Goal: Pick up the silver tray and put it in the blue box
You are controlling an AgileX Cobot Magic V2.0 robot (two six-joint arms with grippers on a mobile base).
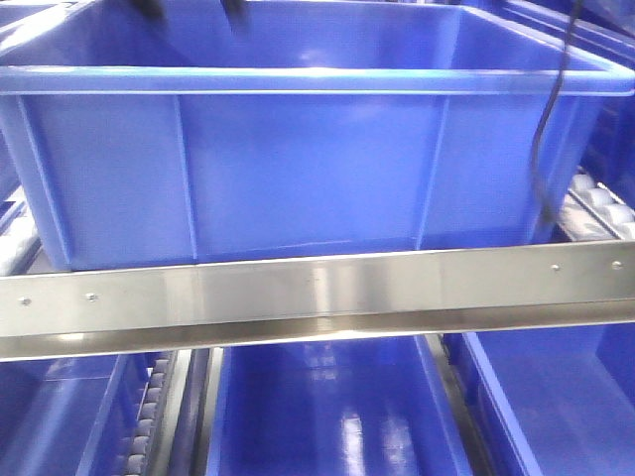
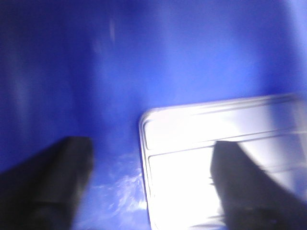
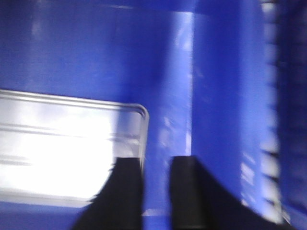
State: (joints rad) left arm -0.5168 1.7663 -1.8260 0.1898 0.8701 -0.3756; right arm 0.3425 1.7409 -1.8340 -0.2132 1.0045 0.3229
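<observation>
The silver tray (image 2: 187, 129) lies flat on the floor inside the blue box (image 1: 308, 159). The box wall hides it in the front view. In the left wrist view my left gripper (image 2: 148, 146) is wide open above the tray's left end, one finger over the tray and the other over the blue floor (image 2: 96, 72). In the right wrist view the tray (image 3: 57, 143) ends at my right gripper (image 3: 157, 163). Its fingers stand a small gap apart. The left one is over the tray's right rim and the other over the blue floor (image 3: 168, 72). Neither gripper holds anything.
A steel rail (image 1: 317, 293) runs across in front of the box. More blue crates (image 1: 327, 407) sit on the shelf below. White rollers (image 1: 595, 203) show at the right. A black cable (image 1: 556, 99) hangs over the box's right corner.
</observation>
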